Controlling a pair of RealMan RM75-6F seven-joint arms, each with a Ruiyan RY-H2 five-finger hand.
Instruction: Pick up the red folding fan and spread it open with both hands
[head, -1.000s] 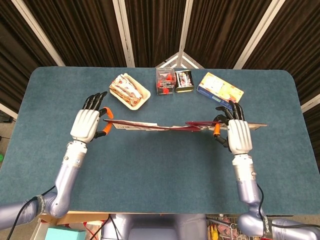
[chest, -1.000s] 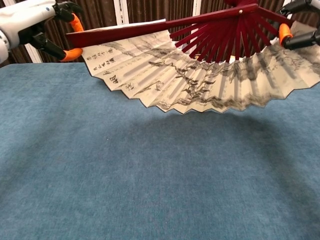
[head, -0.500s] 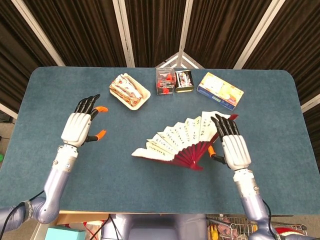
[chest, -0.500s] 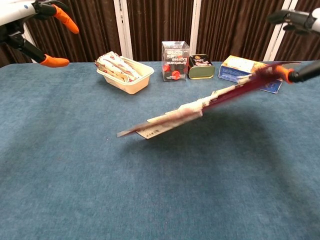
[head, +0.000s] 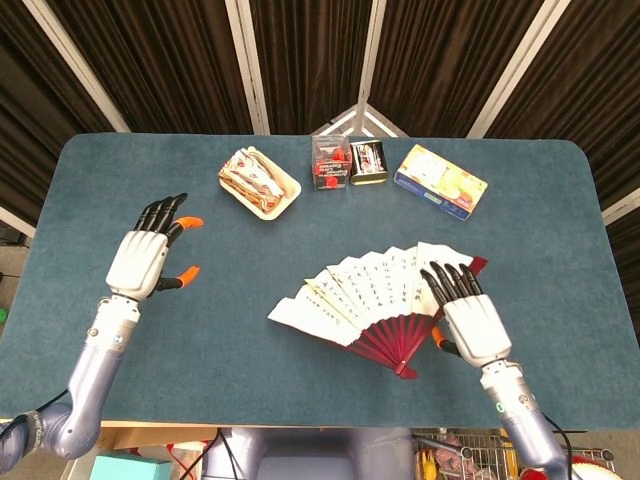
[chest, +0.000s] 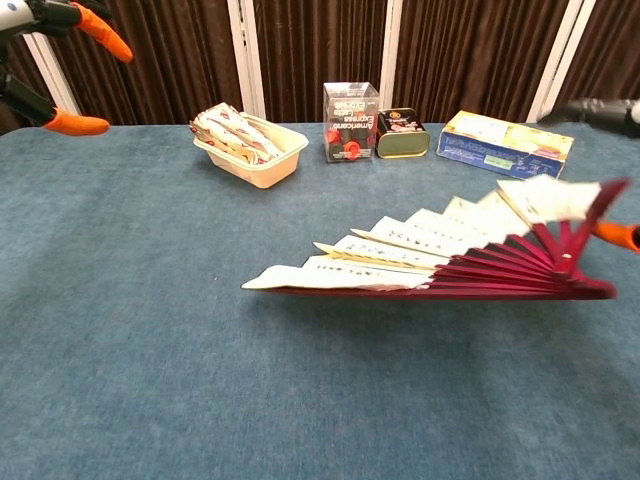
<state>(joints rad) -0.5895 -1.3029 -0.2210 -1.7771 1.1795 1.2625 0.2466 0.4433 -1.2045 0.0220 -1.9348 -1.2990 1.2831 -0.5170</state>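
Observation:
The red folding fan (head: 375, 300) is spread open in the air above the blue table (head: 250, 380), right of centre. Its cream paper with writing faces up and its red ribs (chest: 510, 265) meet at the pivot near the front. My right hand (head: 470, 322) hovers over the fan's right edge with fingers straight and apart. In the chest view its fingertip (chest: 590, 108) is well above the fan and its orange thumb tip (chest: 620, 235) is just beside it. My left hand (head: 145, 258) is raised far to the left, fingers spread and holding nothing; its orange tips (chest: 95, 28) show top left.
Along the table's far side stand a cream tray of packets (head: 260, 183), a clear plastic box (head: 330, 160), a dark tin (head: 368, 162) and a yellow-and-blue carton (head: 440, 181). Dark curtains hang behind the table.
A second ago both hands held the spread fan in the air. My left hand let go and drew left, and the fan swung down but is still above the table by my right hand.

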